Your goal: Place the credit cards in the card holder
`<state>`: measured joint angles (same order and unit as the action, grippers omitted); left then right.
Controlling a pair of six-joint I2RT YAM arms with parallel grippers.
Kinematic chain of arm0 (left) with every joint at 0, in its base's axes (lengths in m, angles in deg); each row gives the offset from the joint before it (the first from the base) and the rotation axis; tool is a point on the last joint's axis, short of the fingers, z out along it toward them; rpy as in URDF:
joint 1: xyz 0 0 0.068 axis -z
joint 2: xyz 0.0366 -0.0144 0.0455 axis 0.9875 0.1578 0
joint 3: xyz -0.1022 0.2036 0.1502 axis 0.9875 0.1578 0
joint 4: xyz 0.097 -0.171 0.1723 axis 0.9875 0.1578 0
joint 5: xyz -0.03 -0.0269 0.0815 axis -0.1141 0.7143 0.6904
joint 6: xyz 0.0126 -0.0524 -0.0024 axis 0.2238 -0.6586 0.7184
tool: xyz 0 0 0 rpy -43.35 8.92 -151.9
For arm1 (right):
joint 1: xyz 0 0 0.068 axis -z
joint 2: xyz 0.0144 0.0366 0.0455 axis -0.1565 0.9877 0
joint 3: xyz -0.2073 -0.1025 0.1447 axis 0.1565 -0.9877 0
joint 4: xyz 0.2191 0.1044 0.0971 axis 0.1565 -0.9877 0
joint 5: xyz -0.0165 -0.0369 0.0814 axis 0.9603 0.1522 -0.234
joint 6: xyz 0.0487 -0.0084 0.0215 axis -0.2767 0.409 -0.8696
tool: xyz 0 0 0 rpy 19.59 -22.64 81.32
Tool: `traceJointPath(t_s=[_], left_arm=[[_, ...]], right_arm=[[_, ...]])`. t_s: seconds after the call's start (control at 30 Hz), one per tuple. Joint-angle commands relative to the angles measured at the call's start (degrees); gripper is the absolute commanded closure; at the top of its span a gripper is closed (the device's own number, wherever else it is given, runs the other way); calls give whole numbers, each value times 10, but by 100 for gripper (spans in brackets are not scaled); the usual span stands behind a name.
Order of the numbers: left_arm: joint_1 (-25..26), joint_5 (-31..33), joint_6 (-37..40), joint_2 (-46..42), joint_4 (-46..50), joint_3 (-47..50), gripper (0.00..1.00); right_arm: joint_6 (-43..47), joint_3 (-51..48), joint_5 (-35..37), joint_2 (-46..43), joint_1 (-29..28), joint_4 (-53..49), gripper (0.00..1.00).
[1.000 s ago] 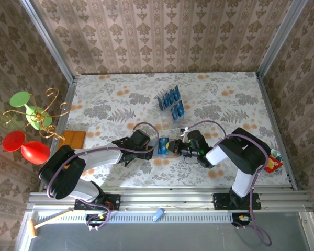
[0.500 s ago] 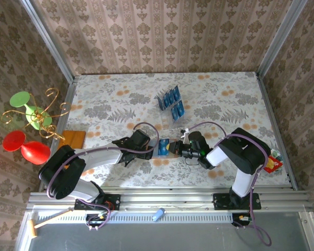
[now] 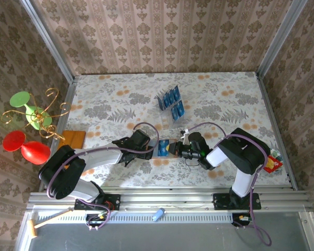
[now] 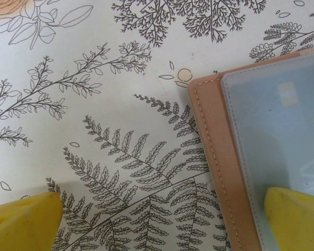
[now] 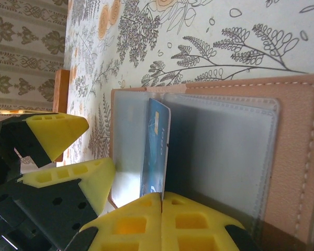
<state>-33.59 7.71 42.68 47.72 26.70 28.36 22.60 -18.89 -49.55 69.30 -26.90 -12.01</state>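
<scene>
- From above, the two arms meet near the front of the table (image 3: 225, 94). The open wallet (image 3: 160, 153) lies flat between the left pincer (image 3: 153, 148) and the right pincer (image 3: 172, 148). A blue card (image 3: 163, 145) is on it. Farther back, more blue cards (image 3: 169, 97) stand in a clear rack (image 3: 174, 104). The pincers are too small here to tell how they stand.
- The left wrist camera is close up. The left pincer (image 4: 159, 219) is spread wide and holds nothing. One yellow finger (image 4: 23, 219) is over the bare table. The other is over the grey see-through pocket (image 4: 277, 141) of the wallet (image 4: 214, 157).
- The right wrist camera looks from the other side. The right pincer (image 5: 162, 201) is squeezed tight on the blue card (image 5: 157, 141). The card lies nearly flat in the wallet (image 5: 298, 130), between two clear pockets. The left pincer (image 5: 76, 154) waits at the wallet's far edge.
</scene>
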Motion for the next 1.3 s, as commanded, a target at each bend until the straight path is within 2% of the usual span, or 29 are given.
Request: traceJointPath(t_s=[0.0,1.27], left_arm=[[6,12,-9,-2,16,8,0],[5,12,-9,-1,16,7,0]], right_arm=[[4,4,-4,16,-7,-20,100],[0,-13,0,22,-8,-32,100]])
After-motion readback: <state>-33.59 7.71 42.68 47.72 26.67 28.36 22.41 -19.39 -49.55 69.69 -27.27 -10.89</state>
